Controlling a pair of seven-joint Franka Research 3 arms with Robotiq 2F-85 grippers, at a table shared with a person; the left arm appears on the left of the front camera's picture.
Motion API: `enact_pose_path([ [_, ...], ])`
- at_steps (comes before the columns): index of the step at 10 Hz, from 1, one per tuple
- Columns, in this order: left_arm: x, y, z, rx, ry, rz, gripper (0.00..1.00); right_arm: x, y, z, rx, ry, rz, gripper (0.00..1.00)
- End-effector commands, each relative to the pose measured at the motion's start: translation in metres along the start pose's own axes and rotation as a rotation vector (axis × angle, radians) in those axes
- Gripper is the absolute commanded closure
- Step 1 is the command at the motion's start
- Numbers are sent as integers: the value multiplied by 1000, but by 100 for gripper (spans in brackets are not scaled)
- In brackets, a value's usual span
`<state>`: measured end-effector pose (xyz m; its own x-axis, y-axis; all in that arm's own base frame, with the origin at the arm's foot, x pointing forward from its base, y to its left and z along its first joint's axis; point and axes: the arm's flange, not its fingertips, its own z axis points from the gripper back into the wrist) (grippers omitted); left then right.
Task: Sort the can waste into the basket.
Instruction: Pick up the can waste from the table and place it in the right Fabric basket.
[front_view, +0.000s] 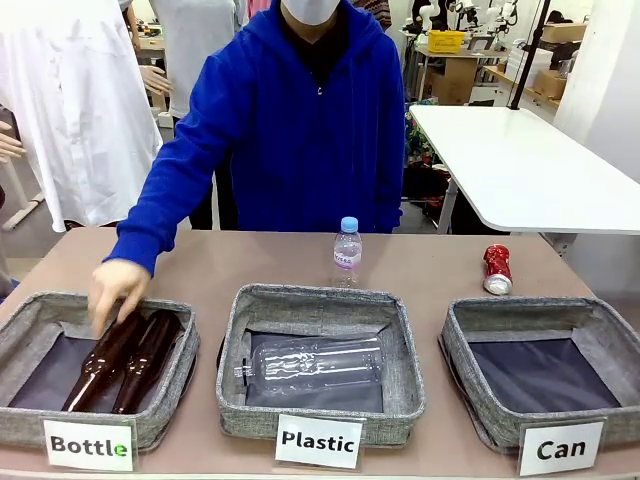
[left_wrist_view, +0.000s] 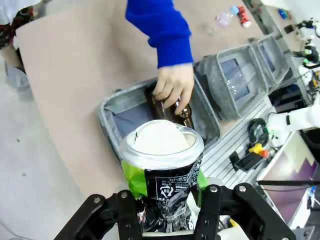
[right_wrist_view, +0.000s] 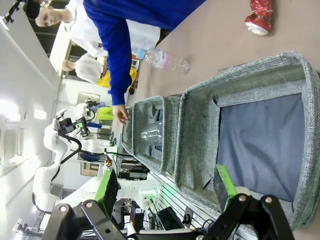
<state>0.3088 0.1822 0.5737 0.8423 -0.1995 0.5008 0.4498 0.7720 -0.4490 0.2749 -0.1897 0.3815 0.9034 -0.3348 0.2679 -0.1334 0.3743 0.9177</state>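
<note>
Brown table (right_wrist_view: 215, 40) below: the right gripper (right_wrist_view: 167, 187), spread apart, hovers short of the basket (right_wrist_view: 200, 125). Left gripper (left_wrist_view: 165, 186) is clamped on the side wall of the black can (left_wrist_view: 162, 150), which is likely light, thin-walled and easily dented.

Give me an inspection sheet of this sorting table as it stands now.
surface: brown table, no spills seen.
job's things: black printed can held in the left claw; red dented can lying on the table behind the Can basket, which holds nothing.
clutter: Plastic basket with a clear plastic bottle lying in it; small capped bottle upright behind it; Bottle basket with two brown glass bottles, the person's hand on them.
claws: left shut on the black printed can; right claw open short of the Can basket.
cables: nothing seen on the table.
surroundings: person in a blue hoodie across the table; white table behind.
</note>
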Motion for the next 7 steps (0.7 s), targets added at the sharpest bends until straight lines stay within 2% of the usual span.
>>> enact_pose_path([
  [1,0,-12,0,17,-17,6,100,2,0,-1,19,-18,25,0],
  [4,23,-40,-34,-89,12,-13,100,2,0,-1,19,-18,25,0],
  [5,33,-60,-58,-183,83,-124,100,2,0,-1,19,-18,25,0],
  [6,43,-91,-95,-197,119,-181,100,2,0,-1,19,-18,25,0],
  [7,51,-118,-124,-174,103,-250,100,2,0,-1,19,-18,25,0],
])
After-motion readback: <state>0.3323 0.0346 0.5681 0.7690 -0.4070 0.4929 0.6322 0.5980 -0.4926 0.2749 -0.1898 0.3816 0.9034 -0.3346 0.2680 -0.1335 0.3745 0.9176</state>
